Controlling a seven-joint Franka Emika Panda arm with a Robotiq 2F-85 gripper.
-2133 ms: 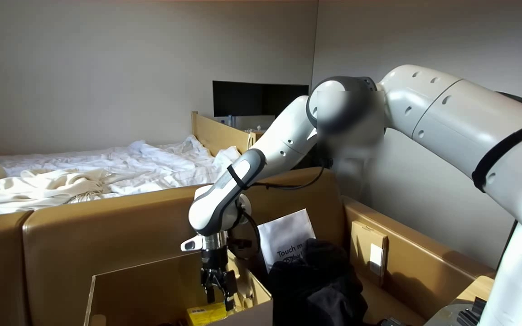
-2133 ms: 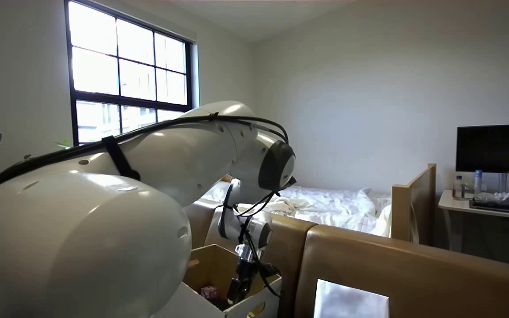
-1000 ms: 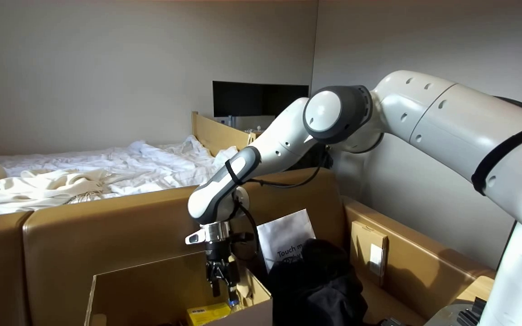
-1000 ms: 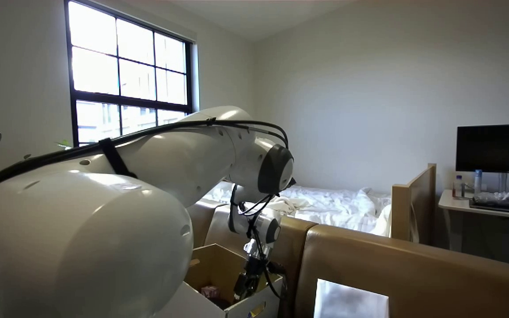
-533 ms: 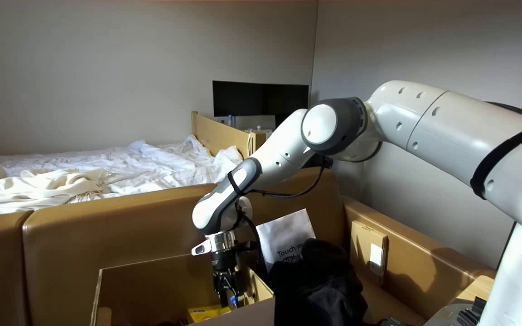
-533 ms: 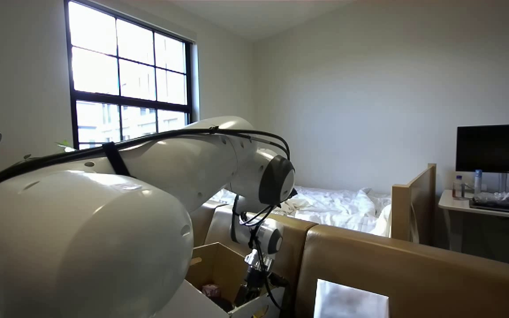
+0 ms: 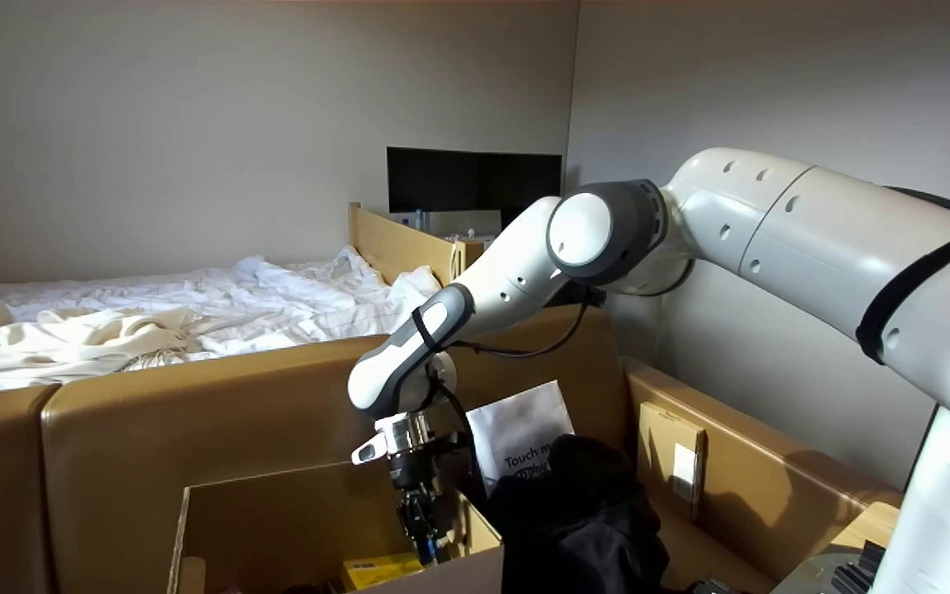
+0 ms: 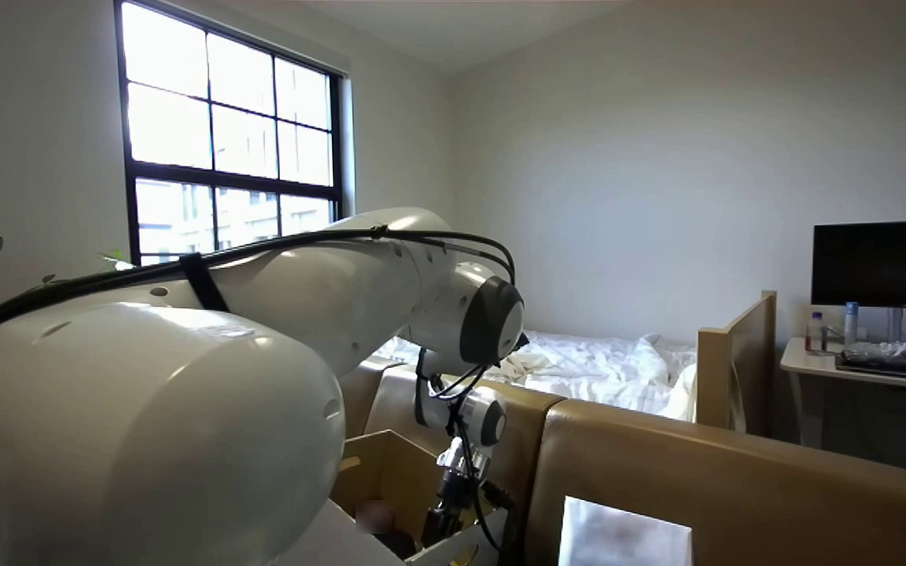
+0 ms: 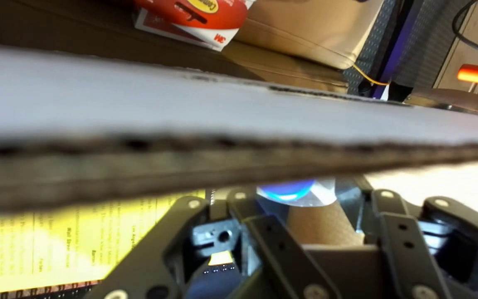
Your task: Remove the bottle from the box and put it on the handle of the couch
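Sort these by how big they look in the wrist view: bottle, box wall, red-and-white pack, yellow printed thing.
1. Box wall, likely enlarged by nearness
2. Yellow printed thing, partly covered
3. Red-and-white pack, cut off at the top
4. Bottle, partly hidden

Couch (image 7: 195, 412), tan and smooth: box (image 7: 261, 524) stands before the backrest, its base out of frame. Black cloth (image 7: 574, 520) lies bunched on the seat (image 7: 693, 553), just beside the box; a printed paper (image 7: 520, 429) leans on the backrest behind it. A flat carton (image 7: 658, 445) is set against the armrest (image 7: 772, 450). Wrist view: red packet (image 9: 193, 20) lies on tan upholstery. Bed (image 7: 401, 243): white bedding (image 7: 293, 297), cream blanket (image 7: 79, 342). Desk (image 8: 811, 363): monitor (image 8: 885, 267) and two upright containers (image 8: 816, 336).
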